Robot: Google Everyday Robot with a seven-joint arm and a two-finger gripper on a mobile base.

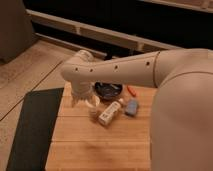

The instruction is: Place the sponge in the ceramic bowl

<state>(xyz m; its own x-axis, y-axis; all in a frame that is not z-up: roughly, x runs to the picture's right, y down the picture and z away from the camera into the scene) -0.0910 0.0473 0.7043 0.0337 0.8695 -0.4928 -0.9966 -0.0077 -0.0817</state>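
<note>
Where I have the gripper (82, 98): high over the wooden table (100, 147), at the end of the 1 arm (120, 67) that reaches in from the camera's right.
Gripper state: cannot tell how far open it is. I see nothing blue in it, so I judge it does not have the sponge.
Sponge (132, 106): flat on the wood, well off to the gripper's right as the camera looks, and apart from it.
Ceramic bowl (109, 90): beyond the gripper and a little to its right, closer to it than the sponge is. There is a pale glint inside, and I can't tell if anything is in it.
Sponge vs bowl: the sponge is outside the bowl, on the near side of it, not touching the rim.
White bottle (110, 113): lying tilted between the gripper and the sponge, just beside the sponge.
Cream cup (93, 104): right next to the gripper, on its near-right side. Contact unclear.
Orange-red item (131, 91): past the sponge, right of the bowl.
Done: goal state not met, since the sponge is not in the bowl.
Left, my call: 3 things, which are get hold of the sponge, carry it over the bowl, let go.
Watch: the bottle crowds the sponge's gripper side.
</note>
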